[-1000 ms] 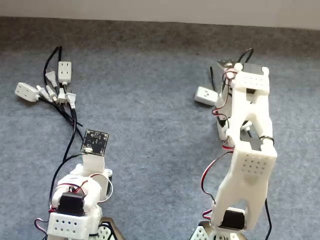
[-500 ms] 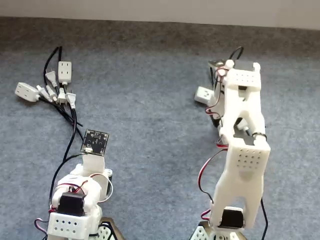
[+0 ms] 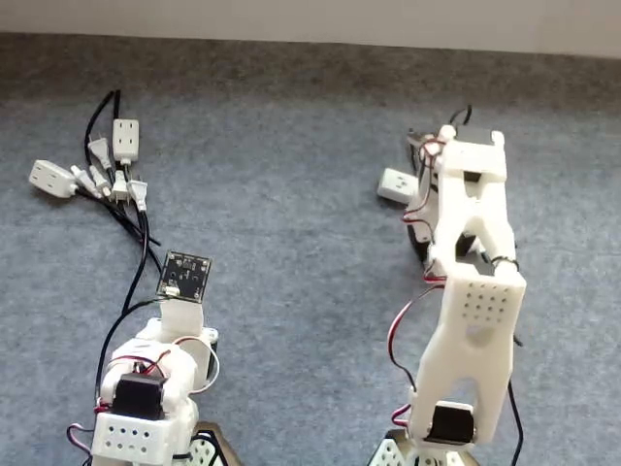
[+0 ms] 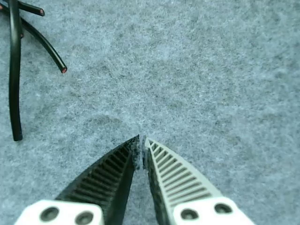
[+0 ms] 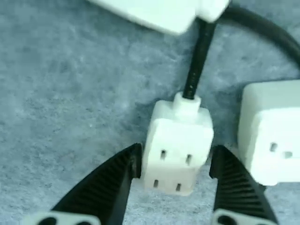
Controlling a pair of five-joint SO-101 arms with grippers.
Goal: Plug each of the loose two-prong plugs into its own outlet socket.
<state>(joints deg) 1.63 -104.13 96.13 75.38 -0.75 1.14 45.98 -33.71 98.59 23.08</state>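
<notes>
Several loose two-prong plugs (image 3: 107,175) on black cords lie at the far left of the carpet, beside two white outlet sockets (image 3: 50,178) (image 3: 124,139). In the right wrist view, my right gripper (image 5: 177,149) is open. Its fingers (image 5: 117,183) straddle a small white outlet socket (image 5: 177,136) on a black cord, close to both its sides. A second socket block (image 5: 272,136) lies just beside it. My right arm (image 3: 471,223) stretches over another white socket (image 3: 396,184). My left gripper (image 4: 141,140) is shut with nothing in it, low over bare carpet.
Black cords (image 4: 16,70) with cut ends lie near the left gripper. My left arm (image 3: 155,379) is folded at the near left edge. A cord bundle (image 3: 136,233) runs from the plugs toward it. Grey carpet (image 3: 291,194) covers the whole table.
My right arm has swung a little to the left and settled over the sockets on the right. The left arm and the plugs have stayed put.
</notes>
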